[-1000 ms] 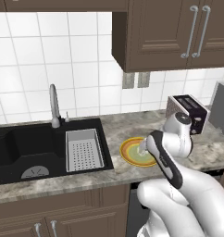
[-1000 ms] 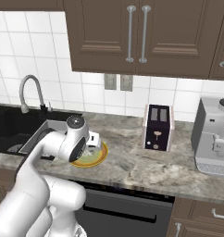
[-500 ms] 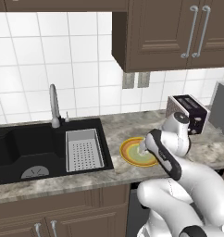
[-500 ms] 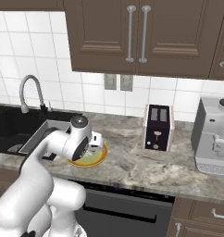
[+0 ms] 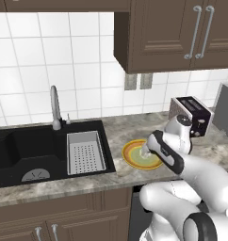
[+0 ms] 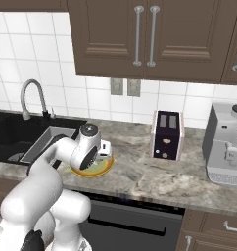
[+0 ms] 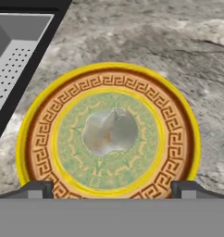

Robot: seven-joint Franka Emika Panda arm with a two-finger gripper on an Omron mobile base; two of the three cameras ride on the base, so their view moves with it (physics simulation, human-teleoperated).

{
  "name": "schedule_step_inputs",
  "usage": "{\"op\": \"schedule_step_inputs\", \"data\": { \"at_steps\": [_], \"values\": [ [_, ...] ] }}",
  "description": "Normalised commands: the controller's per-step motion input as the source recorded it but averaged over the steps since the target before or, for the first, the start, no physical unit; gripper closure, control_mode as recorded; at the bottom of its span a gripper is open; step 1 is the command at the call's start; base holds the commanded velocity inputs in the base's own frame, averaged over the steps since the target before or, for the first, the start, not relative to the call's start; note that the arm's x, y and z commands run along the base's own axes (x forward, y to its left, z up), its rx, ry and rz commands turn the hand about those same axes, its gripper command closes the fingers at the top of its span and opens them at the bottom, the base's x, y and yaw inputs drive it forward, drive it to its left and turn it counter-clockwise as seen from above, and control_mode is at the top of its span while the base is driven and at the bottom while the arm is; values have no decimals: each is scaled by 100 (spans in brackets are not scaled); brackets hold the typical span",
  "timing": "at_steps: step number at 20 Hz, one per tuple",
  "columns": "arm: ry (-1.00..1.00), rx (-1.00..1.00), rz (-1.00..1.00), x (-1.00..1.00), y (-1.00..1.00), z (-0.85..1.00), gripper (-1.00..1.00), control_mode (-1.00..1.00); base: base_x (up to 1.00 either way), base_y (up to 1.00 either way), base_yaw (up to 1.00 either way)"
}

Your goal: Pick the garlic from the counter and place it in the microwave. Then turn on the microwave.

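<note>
My claw (image 7: pixel 112 187) hangs spread wide and empty, pointed down at the plate (image 7: pixel 35 139); one fingertip (image 7: pixel 37 189) shows at each lower corner of the hand view, both clear of the rim. Nothing is gripped.

The garlic (image 7: pixel 110 131) sits at the middle of that yellow-rimmed plate, midway between my fingertips and apart from both. In the left base view my claw (image 5: pixel 146 151) stands over the plate (image 5: pixel 131 157), which rests on the worktop (image 5: pixel 120 134) just beside the sink's grey strainer basket (image 5: pixel 85 151).

Risks as I judge them:
- The bulb is lumpy and rounded. If I close off-centre or too high, it may squirt out and roll across the plate, or off it.
- If I descend too far, my fingertips may strike the plate face or rim and shove the plate toward the sink edge.
- A shallow grip on the pointed top may fail during the carry.

Farther off in the right base view: the toaster (image 6: pixel 167 134) stands well apart to the right, with a silver appliance (image 6: pixel 227 144) beyond it. I cannot see the microwave from here, so the carry will need a long swing or a drive of the base, and a loose hold would be tested then.
</note>
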Motion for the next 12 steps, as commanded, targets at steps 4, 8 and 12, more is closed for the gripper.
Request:
{"op": "schedule_step_inputs", "data": {
  "at_steps": [4,8,12],
  "values": [
    [-9,-2,0,0,34,-64,-100,-100,0,0,0],
    [-7,-2,0,0,32,-62,-100,-100,0,0,0],
    [-5,-2,0,0,25,-67,-100,-100,0,0,0]
  ]
}}
